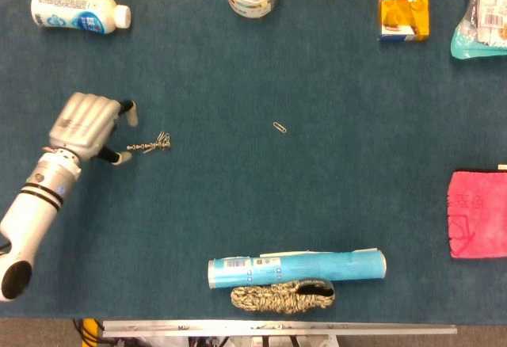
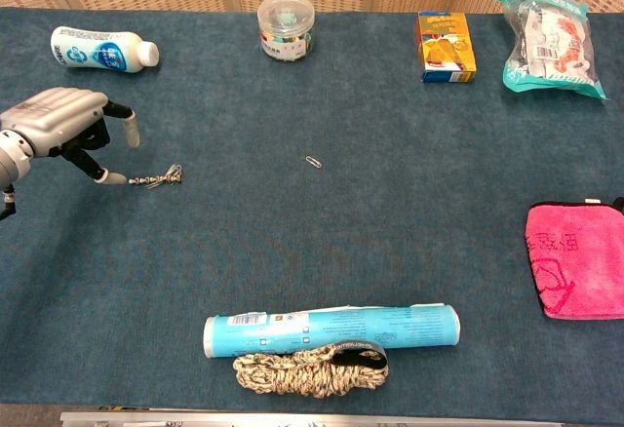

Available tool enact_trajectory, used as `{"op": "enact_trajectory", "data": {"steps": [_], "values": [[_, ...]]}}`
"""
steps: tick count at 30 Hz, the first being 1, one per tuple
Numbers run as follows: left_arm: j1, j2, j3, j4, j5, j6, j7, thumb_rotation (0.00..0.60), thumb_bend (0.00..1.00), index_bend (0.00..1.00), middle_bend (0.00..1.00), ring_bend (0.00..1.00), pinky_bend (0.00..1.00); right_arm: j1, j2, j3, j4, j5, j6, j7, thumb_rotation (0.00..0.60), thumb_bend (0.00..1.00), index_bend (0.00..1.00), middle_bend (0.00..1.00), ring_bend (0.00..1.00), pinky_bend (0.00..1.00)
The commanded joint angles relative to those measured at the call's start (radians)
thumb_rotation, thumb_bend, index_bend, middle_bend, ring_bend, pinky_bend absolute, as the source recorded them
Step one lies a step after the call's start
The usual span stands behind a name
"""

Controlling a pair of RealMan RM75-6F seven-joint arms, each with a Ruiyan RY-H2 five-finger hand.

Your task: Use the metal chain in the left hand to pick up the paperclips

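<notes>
**Chain down on the bench, paperclip well apart**

The metal chain is seen lying flat on the blue bench, toward the left edge, bunched at its right end. The left hand is held just beside it with the fingers spread and nothing grasped between them; one fingertip sits close to the chain's near end, though contact cannot be confirmed from either view. The right hand is not shown.

The single paperclip is found near the middle of the bench, well apart from the chain and to its right. More coloured clips may be held in the clear jar at the far edge, but the contents are too small to be told.

By the look of it, the step in hand is letting go of the chain and drawing back. The chain would best be pinched at its thin near end, so that the bunched end is left free to dangle. The pinch should be made low and square to the bench, since small links are easily pushed along the cloth rather than lifted. Once the chain is held, the free end should be carried across and lowered straight onto the paperclip, not dragged, so that the clip is not flicked away toward the tube at the near edge.
</notes>
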Motion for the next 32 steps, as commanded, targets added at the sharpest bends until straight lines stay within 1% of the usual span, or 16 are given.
{"op": "enact_trajectory", "data": {"steps": [1, 2, 4, 5, 6, 7, 10, 12, 14, 16, 18, 25, 32], "values": [[0.049, 0.047, -0.02, -0.059, -0.007, 0.097, 0.026, 0.6, 0.02, 0.45, 0.87, 0.91, 0.97, 0.003, 0.001, 0.0, -0.004, -0.001, -0.003, -0.006, 0.6, 0.0, 0.27, 0.26, 0.14, 0.48], [0.061, 0.056, -0.025, -0.071, -0.011, 0.121, 0.031, 0.6, 0.02, 0.45, 0.78, 0.82, 0.94, 0.004, 0.001, 0.0, -0.006, -0.001, -0.004, -0.009, 0.6, 0.0, 0.27, 0.26, 0.14, 0.48], [0.086, 0.07, -0.036, -0.098, -0.024, 0.172, 0.046, 0.6, 0.02, 0.45, 0.62, 0.67, 0.87, 0.007, 0.0, -0.001, -0.011, -0.003, -0.006, -0.015, 0.6, 0.0, 0.27, 0.26, 0.14, 0.48], [0.103, 0.076, -0.043, -0.114, -0.029, 0.21, 0.061, 0.6, 0.02, 0.45, 0.58, 0.62, 0.85, 0.009, 0.0, -0.001, -0.015, -0.005, -0.007, -0.019, 0.6, 0.0, 0.27, 0.26, 0.14, 0.48], [0.119, 0.081, -0.047, -0.13, -0.029, 0.247, 0.076, 0.6, 0.02, 0.45, 0.51, 0.55, 0.79, 0.012, 0.0, -0.001, -0.019, -0.006, -0.01, -0.023, 0.6, 0.0, 0.27, 0.26, 0.14, 0.48], [0.132, 0.086, -0.05, -0.143, -0.028, 0.271, 0.083, 0.6, 0.02, 0.45, 0.47, 0.5, 0.73, 0.014, 0.0, -0.001, -0.022, -0.007, -0.012, -0.027, 0.6, 0.0, 0.27, 0.26, 0.14, 0.48], [0.169, 0.11, -0.047, -0.192, -0.019, 0.331, 0.1, 0.6, 0.02, 0.45, 0.4, 0.41, 0.58, 0.019, 0.003, -0.001, -0.033, -0.009, -0.016, -0.043, 0.6, 0.0, 0.27, 0.26, 0.14, 0.48], [0.194, 0.128, -0.04, -0.221, -0.007, 0.367, 0.111, 0.6, 0.02, 0.45, 0.39, 0.38, 0.51, 0.021, 0.005, 0.001, -0.042, -0.006, -0.017, -0.056, 0.6, 0.0, 0.27, 0.26, 0.14, 0.48], [0.216, 0.137, -0.035, -0.241, 0.002, 0.395, 0.107, 0.6, 0.02, 0.46, 0.39, 0.37, 0.43, 0.02, 0.005, 0.004, -0.05, 0.0, -0.017, -0.072, 0.6, 0.0, 0.27, 0.26, 0.14, 0.48], [0.243, 0.147, -0.024, -0.253, 0.011, 0.419, 0.101, 0.6, 0.02, 0.46, 0.39, 0.37, 0.38, 0.02, 0.004, 0.005, -0.059, 0.006, -0.019, -0.087, 0.6, 0.0, 0.27, 0.26, 0.14, 0.48], [0.266, 0.152, -0.013, -0.259, 0.018, 0.438, 0.099, 0.6, 0.02, 0.46, 0.39, 0.37, 0.35, 0.02, 0.005, 0.006, -0.067, 0.011, -0.024, -0.095, 0.6, 0.0, 0.27, 0.26, 0.14, 0.48], [0.355, 0.155, 0.027, -0.27, 0.054, 0.515, 0.089, 0.6, 0.02, 0.47, 0.38, 0.37, 0.35, 0.024, 0.005, 0.008, -0.09, 0.027, -0.044, -0.126, 0.6, 0.0, 0.27, 0.26, 0.14, 0.48], [0.407, 0.148, 0.029, -0.259, 0.054, 0.543, 0.064, 0.6, 0.02, 0.48, 0.36, 0.37, 0.35, 0.033, 0.009, 0.008, -0.111, 0.022, -0.053, -0.139, 0.6, 0.0, 0.27, 0.26, 0.14, 0.48]]}}
